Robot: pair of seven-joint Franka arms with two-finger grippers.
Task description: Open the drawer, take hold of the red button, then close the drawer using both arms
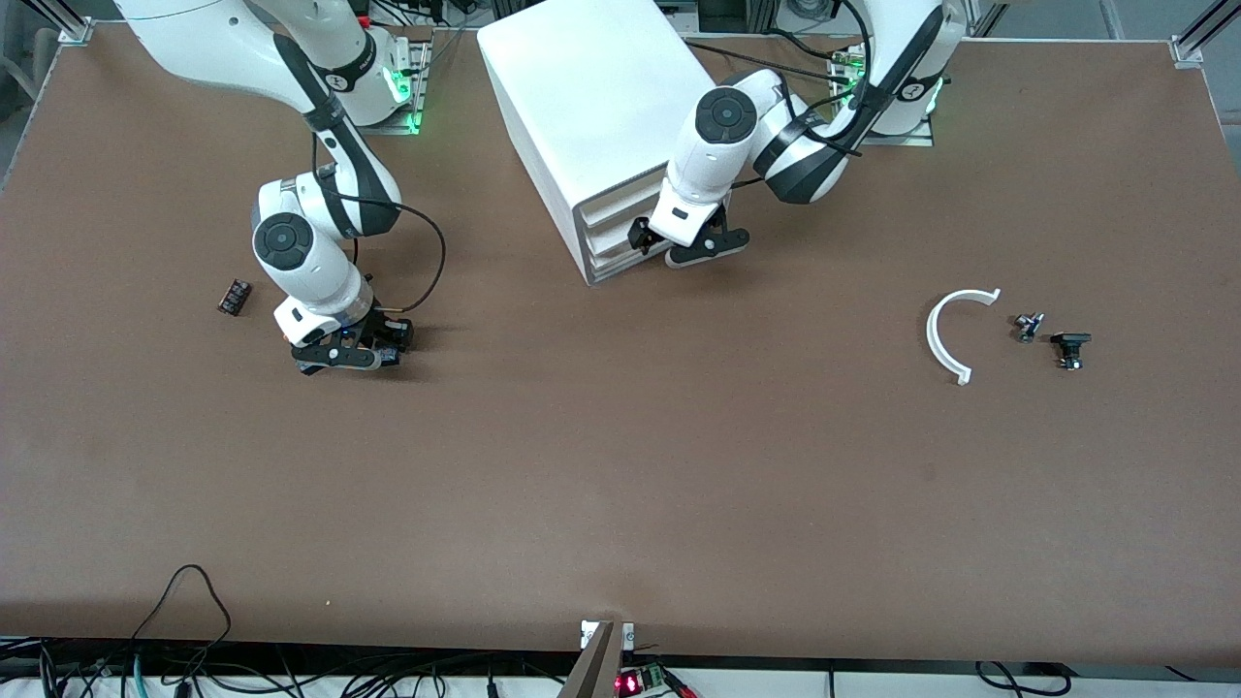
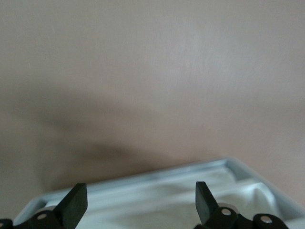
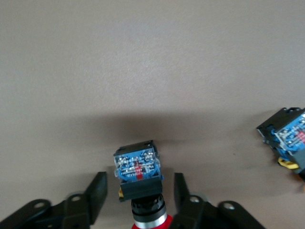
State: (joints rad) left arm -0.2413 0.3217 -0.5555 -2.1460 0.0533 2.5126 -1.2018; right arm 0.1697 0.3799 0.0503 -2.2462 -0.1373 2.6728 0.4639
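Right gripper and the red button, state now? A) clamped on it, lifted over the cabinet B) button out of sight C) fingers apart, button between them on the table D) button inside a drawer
C: in the right wrist view the right gripper has its fingers spread clear of the button, which lies between them on the brown table.

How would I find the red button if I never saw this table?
Look at the right arm's end of the table, low under the right gripper. The button lies between its open fingers: red cap, black body, blue end, unlike the lone dark block nearby.
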